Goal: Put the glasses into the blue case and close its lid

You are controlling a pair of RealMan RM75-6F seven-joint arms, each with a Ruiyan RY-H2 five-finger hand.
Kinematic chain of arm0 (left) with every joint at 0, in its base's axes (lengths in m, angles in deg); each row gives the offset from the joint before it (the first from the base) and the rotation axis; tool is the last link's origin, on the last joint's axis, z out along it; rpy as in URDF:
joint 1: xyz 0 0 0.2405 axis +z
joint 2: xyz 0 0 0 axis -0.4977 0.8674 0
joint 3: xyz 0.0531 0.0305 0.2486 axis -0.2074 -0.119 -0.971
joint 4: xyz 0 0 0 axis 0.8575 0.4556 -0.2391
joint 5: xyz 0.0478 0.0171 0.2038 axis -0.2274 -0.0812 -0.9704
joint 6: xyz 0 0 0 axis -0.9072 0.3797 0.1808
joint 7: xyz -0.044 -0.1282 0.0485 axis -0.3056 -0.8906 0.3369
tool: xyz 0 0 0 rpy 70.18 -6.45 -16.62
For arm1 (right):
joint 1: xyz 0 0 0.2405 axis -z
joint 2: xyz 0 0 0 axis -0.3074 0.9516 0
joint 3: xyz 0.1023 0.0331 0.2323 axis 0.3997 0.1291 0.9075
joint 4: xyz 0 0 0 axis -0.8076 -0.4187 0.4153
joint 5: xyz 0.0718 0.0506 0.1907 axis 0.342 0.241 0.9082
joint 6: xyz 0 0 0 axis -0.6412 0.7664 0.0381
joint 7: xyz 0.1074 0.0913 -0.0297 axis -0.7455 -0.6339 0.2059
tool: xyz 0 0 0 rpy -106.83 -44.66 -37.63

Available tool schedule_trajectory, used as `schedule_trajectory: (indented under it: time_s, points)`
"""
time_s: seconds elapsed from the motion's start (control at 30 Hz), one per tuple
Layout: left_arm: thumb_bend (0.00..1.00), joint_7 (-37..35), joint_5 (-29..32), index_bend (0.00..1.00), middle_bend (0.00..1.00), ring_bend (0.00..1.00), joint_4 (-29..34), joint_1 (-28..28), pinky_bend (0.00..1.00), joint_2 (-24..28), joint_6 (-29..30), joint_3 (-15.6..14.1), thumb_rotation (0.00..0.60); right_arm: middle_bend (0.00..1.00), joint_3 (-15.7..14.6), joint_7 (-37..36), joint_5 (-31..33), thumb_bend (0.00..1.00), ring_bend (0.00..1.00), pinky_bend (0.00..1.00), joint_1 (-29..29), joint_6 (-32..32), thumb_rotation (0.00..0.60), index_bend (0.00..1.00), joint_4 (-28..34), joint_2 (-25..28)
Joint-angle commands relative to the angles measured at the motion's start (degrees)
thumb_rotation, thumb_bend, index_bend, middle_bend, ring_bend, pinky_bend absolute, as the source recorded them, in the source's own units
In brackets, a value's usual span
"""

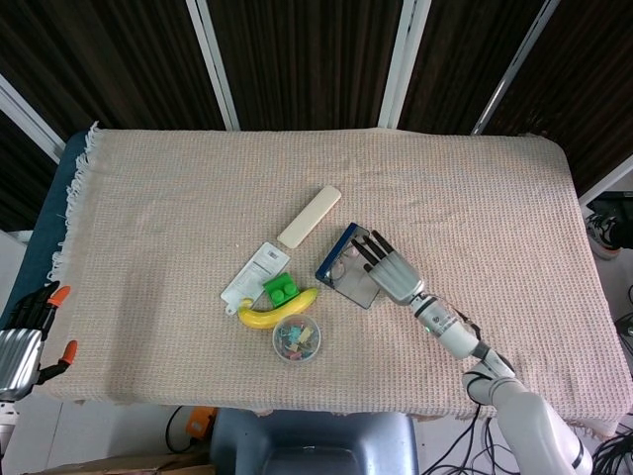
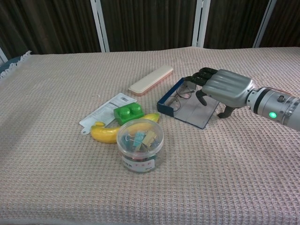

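Observation:
The blue case point(image 1: 332, 253) point(image 2: 165, 106) lies open mid-table, its grey lid point(image 1: 354, 287) point(image 2: 193, 116) folded flat toward the near right. The glasses point(image 1: 342, 263) point(image 2: 179, 97) sit folded inside the case's tray. My right hand point(image 1: 392, 273) point(image 2: 226, 88) hovers palm down over the far right part of the lid. Its dark fingers point(image 2: 200, 75) stretch toward the glasses and hold nothing. Whether they touch the case I cannot tell. My left hand point(image 1: 20, 339) hangs off the table's near left corner, holding nothing.
Left of the case lie a cream pencil box point(image 1: 310, 217) point(image 2: 151, 79), a white packet point(image 1: 252, 269) point(image 2: 102, 110), a green block point(image 1: 280, 290) point(image 2: 127, 113), a banana point(image 1: 269, 317) point(image 2: 105, 133) and a clear tub of clips point(image 1: 297, 339) point(image 2: 139, 145).

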Motion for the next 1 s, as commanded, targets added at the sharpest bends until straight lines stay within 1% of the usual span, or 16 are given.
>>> schedule_trajectory:
  time_s: [0.03, 0.27, 0.43, 0.7, 0.83, 0.9, 1.0]
  points:
    - [0.39, -0.2, -0.1, 0.0, 0.0, 0.0, 0.0, 0.1, 0.1, 0.1, 0.2, 0.0, 0.6, 0.09, 0.1, -0.5, 0.1, 0.34, 0.0, 0.0, -0.1, -0.3, 0.6, 0.65, -0.2, -0.3]
    - [0.39, -0.4, -0.1, 0.0, 0.0, 0.0, -0.1, 0.1, 0.1, 0.1, 0.2, 0.0, 0.6, 0.09, 0.1, -0.2, 0.2, 0.39, 0.0, 0.0, -0.4, 0.8, 0.6, 0.68, -0.9, -0.7]
    - [0.39, -0.2, 0.0, 0.0, 0.0, 0.0, 0.0, 0.2, 0.1, 0.1, 0.3, 0.0, 0.6, 0.09, 0.3, -0.1, 0.4, 0.39, 0.0, 0.0, -0.7, 1.2, 0.6, 0.68, -1.2, -1.4]
    - [0.39, -0.2, 0.3, 0.0, 0.0, 0.0, 0.0, 0.3, 0.1, 0.1, 0.4, 0.2, 0.6, 0.1, 0.8, -0.2, 0.7, 0.48, 0.0, 0.0, -0.9, 0.8, 0.6, 0.69, -1.7, -2.0]
    - [0.39, -0.3, 0.3, 0.0, 0.0, 0.0, 0.0, 0.4, 0.1, 0.1, 0.8, 0.2, 0.6, 0.11, 1.7, -0.5, 1.4, 0.53, 0.0, 0.0, -1.1, 0.3, 0.6, 0.7, -1.9, -2.2]
    - [0.39, -0.3, 0.3, 0.0, 0.0, 0.0, 0.0, 0.5, 0.1, 0.1, 0.8, 0.3, 0.6, 0.11, 2.2, -0.5, 1.8, 0.53, 0.0, 0.0, -1.4, 0.2, 0.6, 0.7, -2.0, -2.3]
    - [0.39, -0.2, 0.3, 0.0, 0.0, 0.0, 0.2, 0.6, 0.1, 0.1, 1.0, 0.3, 0.6, 0.11, 3.9, -0.2, 3.2, 0.54, 0.0, 0.0, -2.4, 0.5, 0.6, 0.7, -2.3, -3.1]
